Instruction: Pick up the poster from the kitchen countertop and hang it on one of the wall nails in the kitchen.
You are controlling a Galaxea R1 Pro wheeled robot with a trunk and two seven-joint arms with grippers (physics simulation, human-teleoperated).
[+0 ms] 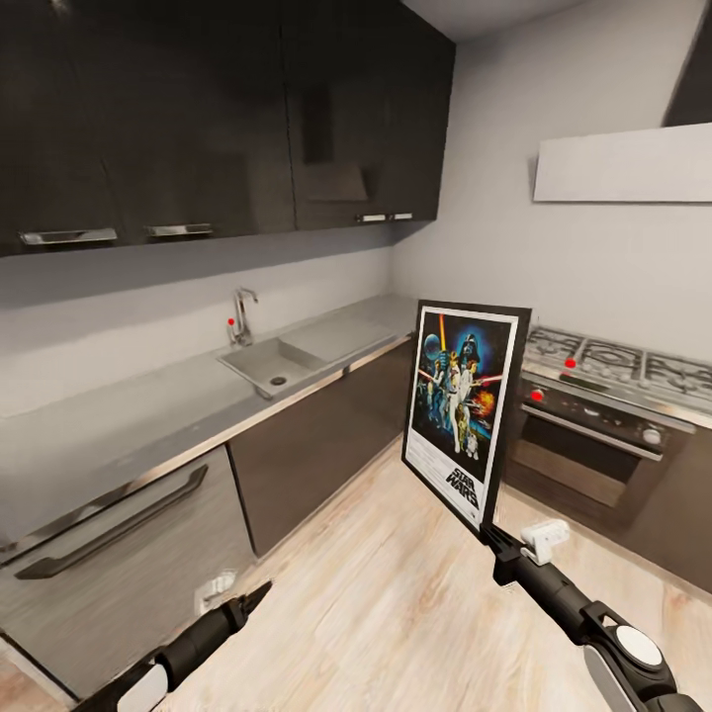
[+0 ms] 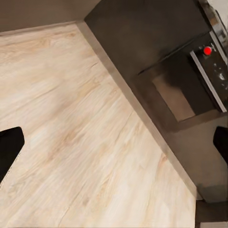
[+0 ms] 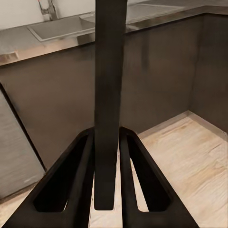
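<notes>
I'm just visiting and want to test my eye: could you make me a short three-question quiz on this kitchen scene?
1. True or false: the poster lies flat on the countertop.
2. Which gripper holds the poster? A) left B) right C) neither
3. Fill in: the poster is gripped at its bottom ____.

Key:
1. False; it is held upright in the air, in front of the oven.
2. B; the right gripper is shut on it, while the left gripper holds nothing, low over the floor.
3. Corner.

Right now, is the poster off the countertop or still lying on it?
Off: the poster stands nearly upright above the floor, its bottom edge pinched by the right gripper.
</notes>
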